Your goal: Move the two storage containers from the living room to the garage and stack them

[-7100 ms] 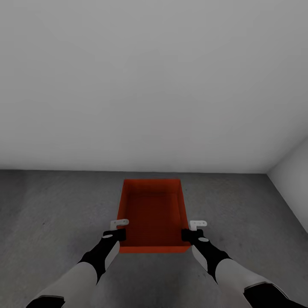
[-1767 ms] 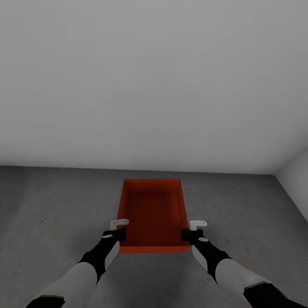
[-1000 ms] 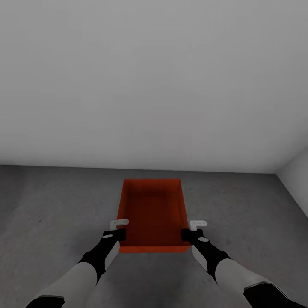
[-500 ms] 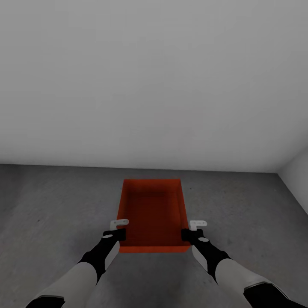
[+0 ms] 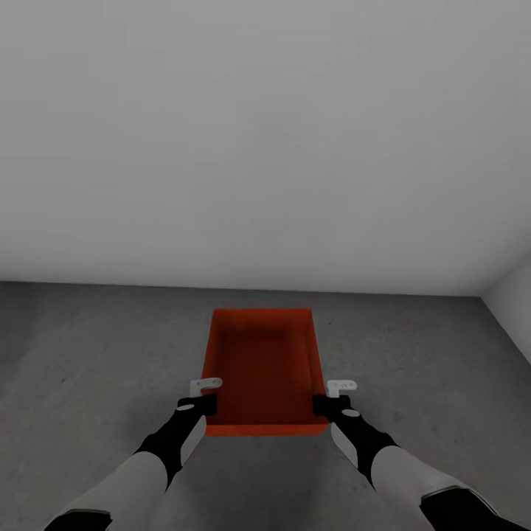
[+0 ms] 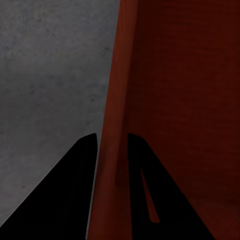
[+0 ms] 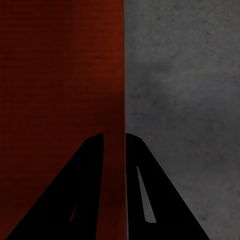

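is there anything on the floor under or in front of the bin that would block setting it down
Nothing visible does. The container is pinched at both side walls by the left hand and right hand, and the dark concrete floor around it looks bare up to the wall. The patch directly beneath the container is hidden.

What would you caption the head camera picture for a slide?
Both grippers, left and right, clamp an orange-red storage container above the garage's grey floor.
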`<state>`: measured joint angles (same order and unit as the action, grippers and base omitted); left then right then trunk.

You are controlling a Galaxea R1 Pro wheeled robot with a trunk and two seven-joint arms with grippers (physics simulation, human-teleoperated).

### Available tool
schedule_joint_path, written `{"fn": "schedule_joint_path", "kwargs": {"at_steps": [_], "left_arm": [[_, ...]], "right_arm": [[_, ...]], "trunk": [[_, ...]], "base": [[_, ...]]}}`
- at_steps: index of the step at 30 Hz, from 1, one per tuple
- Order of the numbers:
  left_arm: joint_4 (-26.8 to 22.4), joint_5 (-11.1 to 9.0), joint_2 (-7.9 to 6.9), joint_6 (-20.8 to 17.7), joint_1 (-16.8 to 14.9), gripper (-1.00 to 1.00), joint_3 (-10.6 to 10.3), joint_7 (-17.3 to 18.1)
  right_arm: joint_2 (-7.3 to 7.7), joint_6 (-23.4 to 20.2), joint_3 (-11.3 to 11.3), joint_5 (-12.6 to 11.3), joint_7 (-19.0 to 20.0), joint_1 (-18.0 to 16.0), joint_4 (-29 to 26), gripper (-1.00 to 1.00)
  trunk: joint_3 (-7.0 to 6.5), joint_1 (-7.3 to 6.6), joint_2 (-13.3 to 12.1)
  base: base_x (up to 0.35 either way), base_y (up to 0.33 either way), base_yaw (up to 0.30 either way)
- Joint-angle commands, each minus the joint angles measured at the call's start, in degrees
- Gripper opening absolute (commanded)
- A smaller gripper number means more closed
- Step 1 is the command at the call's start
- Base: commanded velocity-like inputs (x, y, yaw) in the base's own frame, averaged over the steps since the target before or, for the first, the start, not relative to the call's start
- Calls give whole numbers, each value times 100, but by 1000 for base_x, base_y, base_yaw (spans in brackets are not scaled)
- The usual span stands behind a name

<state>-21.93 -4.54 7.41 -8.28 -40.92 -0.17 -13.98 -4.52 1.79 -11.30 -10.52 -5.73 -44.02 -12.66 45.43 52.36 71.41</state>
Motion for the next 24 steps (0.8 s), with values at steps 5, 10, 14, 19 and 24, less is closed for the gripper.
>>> {"fn": "schedule_joint_path", "kwargs": {"at_steps": [5, 10, 14, 19, 24], "left_arm": [[-39, 102, -172, 24, -4, -100, 105, -243], [-39, 101, -170, 25, -4, -100, 105, -244], [-39, 101, -170, 26, -4, -100, 105, -245], [-39, 97, -170, 24, -4, -100, 105, -244], [-39, 101, -172, 26, -4, -100, 105, -244]], "right_arm": [[38, 24, 85, -65, -47, -1, 18, -100], [38, 24, 85, -65, -48, -1, 17, -100], [38, 24, 85, -65, -45, -1, 17, -100], [38, 24, 85, -65, -45, -1, 17, -100], [38, 24, 85, -65, -46, -1, 17, -100]], "trunk": [[94, 110, 204], [184, 220, 405], [256, 308, 565], [345, 418, 766], [435, 527, 966]], "base": [[0, 0, 0], [0, 0, 0], [0, 0, 0], [0, 0, 0], [0, 0, 0]]}}
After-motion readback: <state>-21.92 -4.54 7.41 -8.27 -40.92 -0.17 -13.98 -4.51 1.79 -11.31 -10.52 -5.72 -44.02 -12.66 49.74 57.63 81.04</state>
